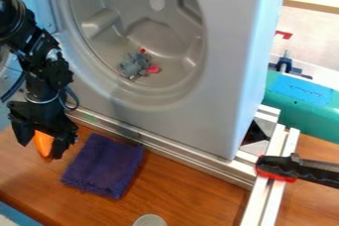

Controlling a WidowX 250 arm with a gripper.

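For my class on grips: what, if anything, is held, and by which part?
The gripper seems to hold an orange thing between its fingers, narrow end down; its top is hidden, so the part cannot be told.

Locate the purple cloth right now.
Camera view, lower left: the purple cloth lies on the wooden counter, just to the picture's right of the gripper holding an orange object, on the near side of the metal rail.

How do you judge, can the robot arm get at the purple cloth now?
Probably yes: the purple cloth lies on the wooden surface close beside the gripper, with nothing visible between them. To grasp it, the gripper may first have to release the orange thing it holds.
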